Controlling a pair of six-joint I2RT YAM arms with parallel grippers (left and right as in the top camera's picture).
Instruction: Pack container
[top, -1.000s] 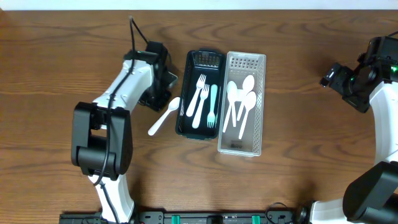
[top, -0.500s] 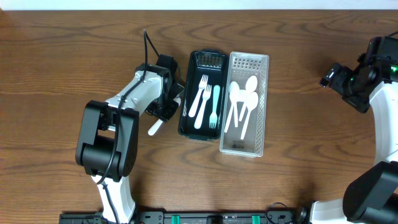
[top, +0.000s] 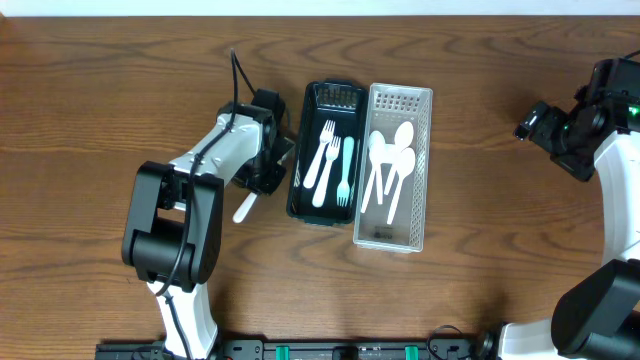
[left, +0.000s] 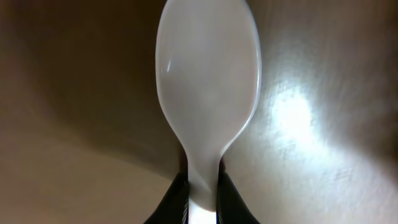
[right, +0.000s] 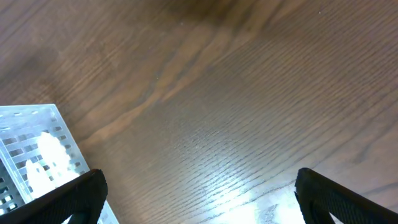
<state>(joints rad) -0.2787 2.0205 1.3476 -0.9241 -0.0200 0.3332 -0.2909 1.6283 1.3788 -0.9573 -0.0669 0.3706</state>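
Note:
A white plastic spoon (left: 208, 87) fills the left wrist view, its neck pinched between my left gripper's (left: 202, 199) black fingers. In the overhead view my left gripper (top: 268, 172) sits just left of the black tray (top: 298, 150), and the spoon's handle end (top: 244, 208) sticks out below it. The black tray holds two white forks (top: 322, 160) and a teal fork (top: 345, 170). The clear tray (top: 425, 180) beside it holds several white spoons (top: 390, 165); its corner shows in the right wrist view (right: 34, 155). My right gripper (top: 535, 125) is open and empty at the far right, also in its wrist view (right: 199, 199).
The brown wooden table (top: 500, 250) carries both trays side by side in the middle. The left arm's body (top: 170, 230) stands at the front left, the right arm's (top: 610, 200) at the right edge.
My left gripper moved down and right from beside the spoon onto it and shut on its neck. The spoon shifted slightly. The right arm has not moved.

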